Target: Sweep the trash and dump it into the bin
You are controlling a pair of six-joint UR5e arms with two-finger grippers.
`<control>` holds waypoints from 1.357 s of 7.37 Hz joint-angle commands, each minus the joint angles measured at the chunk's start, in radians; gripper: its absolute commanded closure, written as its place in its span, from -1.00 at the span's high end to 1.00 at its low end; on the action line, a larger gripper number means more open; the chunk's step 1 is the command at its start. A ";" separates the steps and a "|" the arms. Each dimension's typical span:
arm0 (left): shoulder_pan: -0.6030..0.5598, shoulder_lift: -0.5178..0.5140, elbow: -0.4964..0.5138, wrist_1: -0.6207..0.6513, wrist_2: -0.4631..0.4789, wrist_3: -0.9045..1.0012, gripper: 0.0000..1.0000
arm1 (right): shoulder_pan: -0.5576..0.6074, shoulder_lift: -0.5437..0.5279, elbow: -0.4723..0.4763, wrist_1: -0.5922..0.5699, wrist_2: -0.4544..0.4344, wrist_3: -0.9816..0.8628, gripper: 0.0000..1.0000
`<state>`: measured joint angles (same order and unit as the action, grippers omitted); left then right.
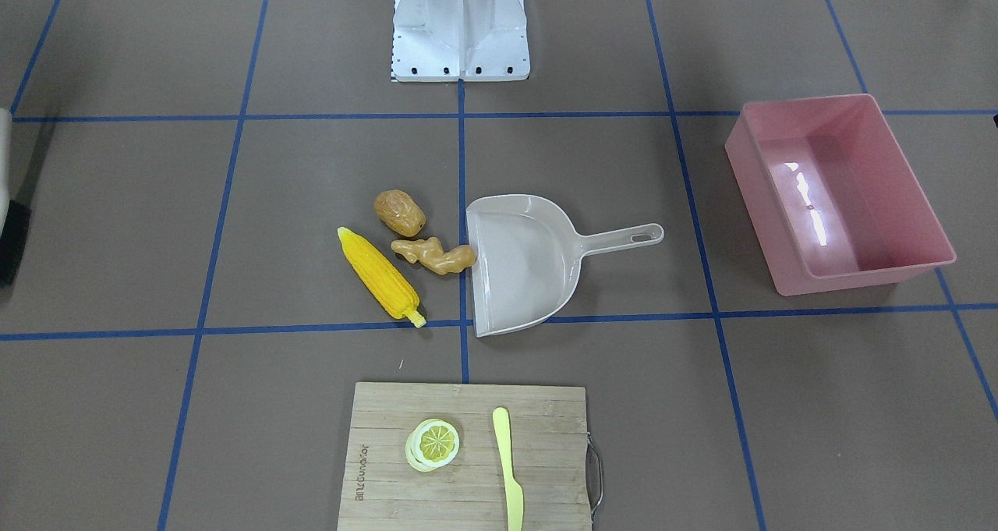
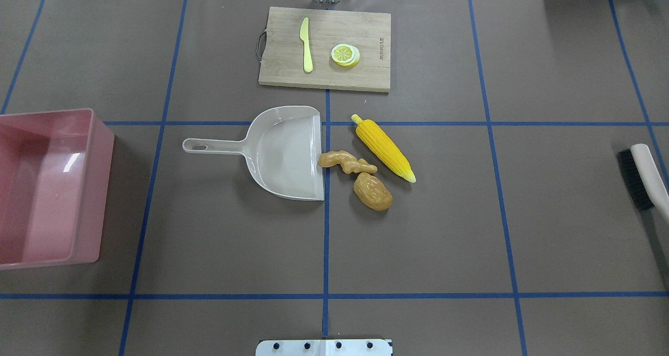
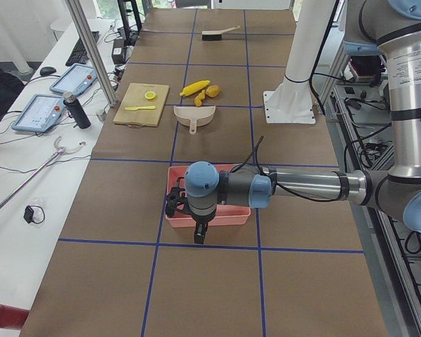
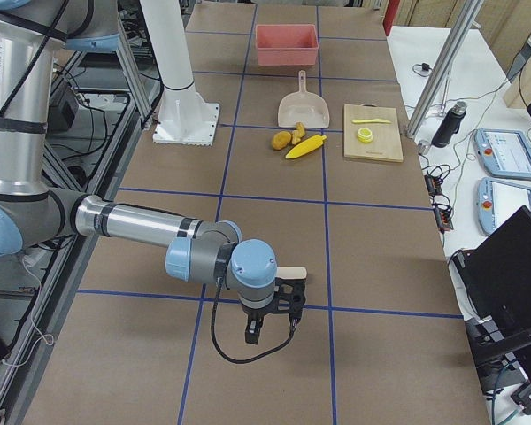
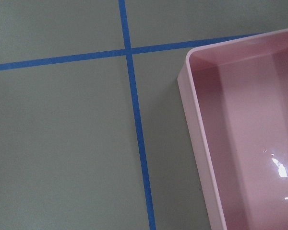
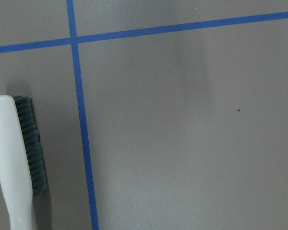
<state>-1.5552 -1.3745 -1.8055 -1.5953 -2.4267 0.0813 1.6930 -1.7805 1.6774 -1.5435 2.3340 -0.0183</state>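
Observation:
The yellow corn cob (image 2: 384, 148), the brown potato (image 2: 372, 191) and the tan ginger root (image 2: 346, 162) lie together at the table's middle, just off the open mouth of a beige dustpan (image 2: 285, 154). The ginger touches the pan's lip. The pink bin (image 2: 106, 178) stands empty at the table's left end. My left gripper (image 3: 196, 228) hangs over the bin's outer edge and shows only in the exterior left view. My right gripper (image 4: 273, 329) hovers at the far right end, seen only in the exterior right view. I cannot tell whether either is open or shut.
A hand brush (image 2: 640, 178) with black bristles and a pale handle lies at the table's right end, under my right wrist camera (image 6: 12, 158). A wooden cutting board (image 2: 324, 76) at the far edge carries a lemon slice (image 2: 345, 54) and a pale yellow knife (image 2: 306, 45).

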 commanded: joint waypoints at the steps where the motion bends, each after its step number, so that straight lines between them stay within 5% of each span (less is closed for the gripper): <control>1: 0.000 -0.001 -0.002 -0.009 0.000 0.000 0.97 | -0.010 0.004 0.030 -0.007 0.004 0.008 1.00; 6: 0.004 -0.003 -0.006 -0.027 -0.002 0.000 0.97 | -0.062 0.000 0.131 -0.090 0.005 0.009 1.00; 10: 0.004 -0.003 -0.015 -0.126 -0.002 -0.008 0.97 | -0.062 -0.008 0.120 -0.084 -0.007 -0.003 1.00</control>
<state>-1.5509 -1.3773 -1.8137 -1.6968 -2.4283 0.0760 1.6311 -1.7867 1.8017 -1.6279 2.3293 -0.0180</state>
